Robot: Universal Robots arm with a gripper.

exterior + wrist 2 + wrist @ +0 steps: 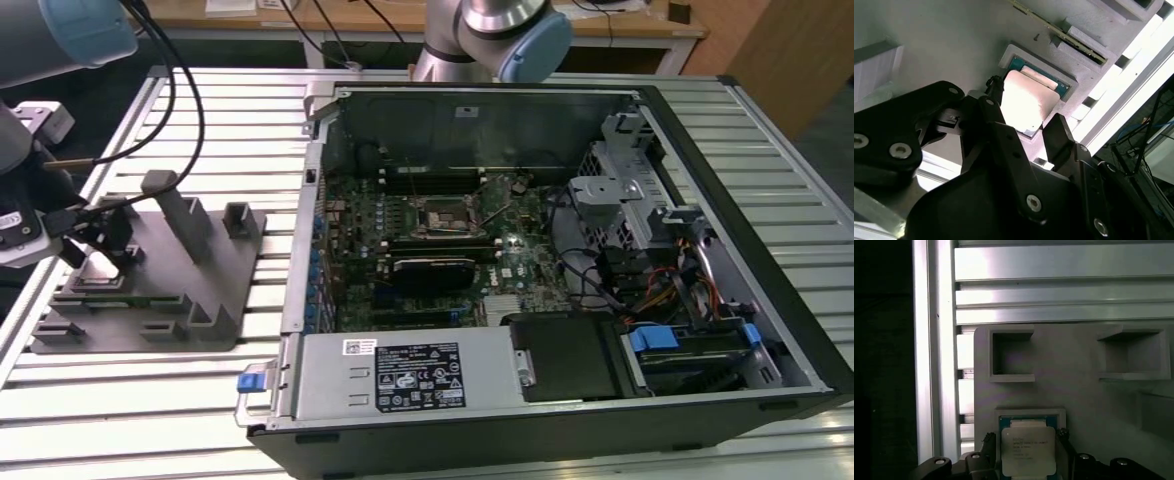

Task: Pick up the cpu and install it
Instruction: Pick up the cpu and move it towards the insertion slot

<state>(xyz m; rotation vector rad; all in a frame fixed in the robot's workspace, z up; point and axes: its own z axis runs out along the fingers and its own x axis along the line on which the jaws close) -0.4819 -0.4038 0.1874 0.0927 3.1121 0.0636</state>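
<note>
The cpu (1028,452), a small square chip with a pale metal top on a green board, lies in a shallow recess of the grey fixture (1079,390). In both wrist views my gripper (1027,439) straddles it, with one black finger (998,95) against one edge and the other finger against the opposite edge. The cpu (1029,92) is still seated in the recess. In the exterior view my gripper (104,235) hangs over the fixture (174,300) at the exterior view's left. The open computer case (694,150) shows the motherboard socket (447,215).
The fixture has upright posts (174,205) close beside my gripper, and two square pockets (1011,355) lie beyond the cpu. The slatted metal table (134,400) runs under everything. Inside the case are cables (627,280), a drive cage (627,190) and a power supply (400,375).
</note>
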